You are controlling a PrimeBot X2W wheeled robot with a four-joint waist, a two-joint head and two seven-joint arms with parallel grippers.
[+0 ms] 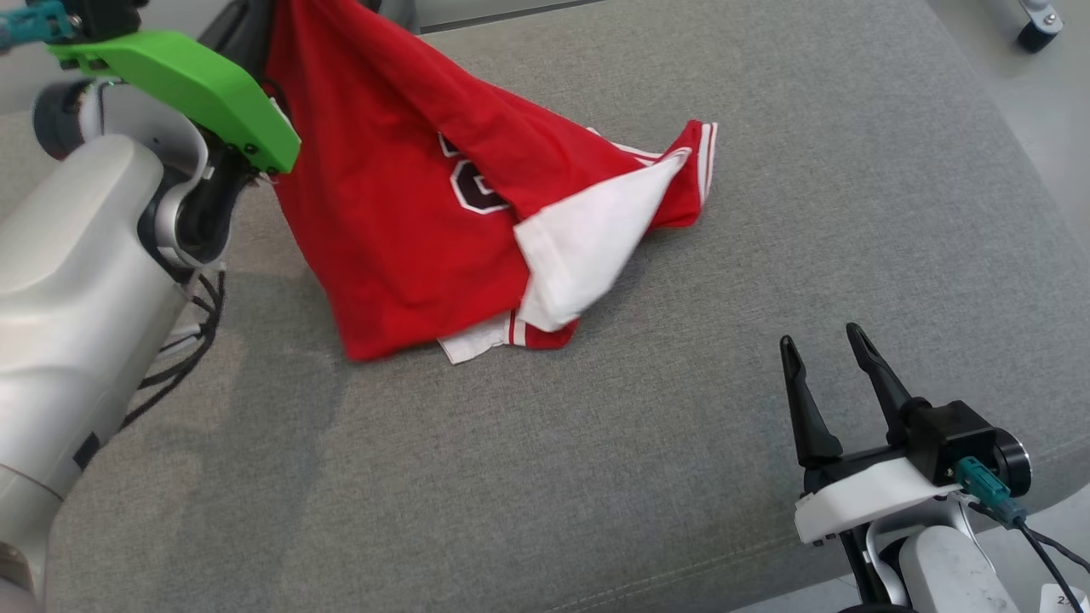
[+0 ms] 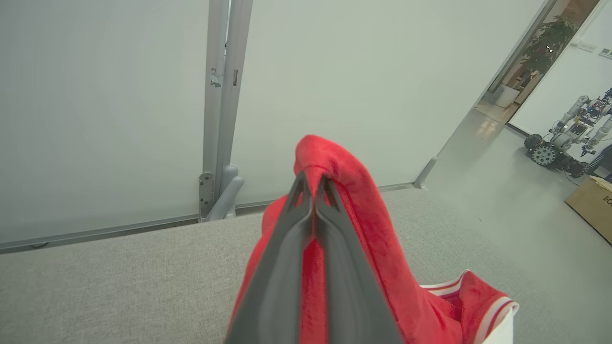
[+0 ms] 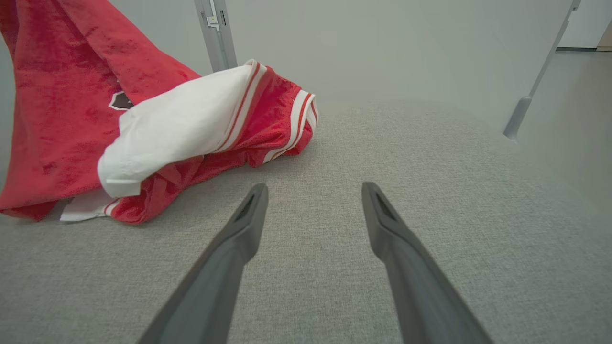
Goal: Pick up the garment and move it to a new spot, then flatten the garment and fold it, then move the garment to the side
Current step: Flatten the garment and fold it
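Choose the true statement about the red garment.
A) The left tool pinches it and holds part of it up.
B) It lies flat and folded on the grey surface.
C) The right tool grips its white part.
A: the left tool is shut on a raised fold of the garment; the right tool is open and apart from it.

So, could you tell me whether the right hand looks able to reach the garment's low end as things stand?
Probably yes. The right hand is open, and bare grey surface lies between it and the white-trimmed end of the garment, which rests there. The left hand pinches its raised end.
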